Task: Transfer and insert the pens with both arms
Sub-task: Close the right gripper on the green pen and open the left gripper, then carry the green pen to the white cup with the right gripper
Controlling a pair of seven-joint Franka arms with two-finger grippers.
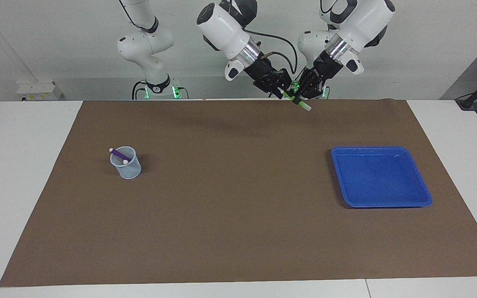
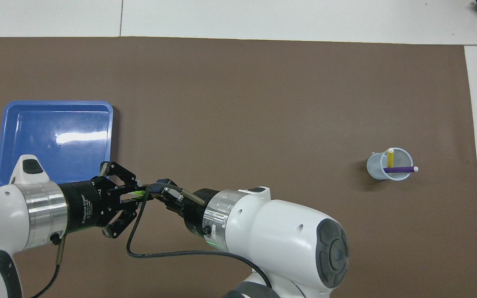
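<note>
Two black linked-finger tools meet in the air over the mat's edge closest to the robots, tip to tip, with one thin green pen (image 1: 297, 101) between them. The left tool (image 1: 300, 96) is clamped tight on the pen's green barrel. The right tool (image 1: 283, 92) has its fingers about the same pen's other end; whether they already press on it I cannot tell. The pen hangs tilted, its pale translucent cap end poking out below the left tool and pointing down toward the mat. From overhead only a short bright green stretch of the pen shows between the two sets of fingers.

The tabletop (image 1: 23, 174) is smooth and white, covered over most of its width by a matt brown mat (image 1: 230, 215).

A shallow blue plastic tray (image 2: 13, 114), square with rounded corners and a glossy floor that catches the light, lies on the mat well below the left tool, toward that arm's end of the tabletop; nothing lies in it.

A small pale translucent round cup (image 2: 374, 169) stands well away from both tools, toward the right arm's end. In it are two pens: a yellow pen (image 2: 390, 159) leaning inside, and a purple pen (image 2: 399, 169) lying slantwise across the rim, its white tip sticking out past the edge.
</note>
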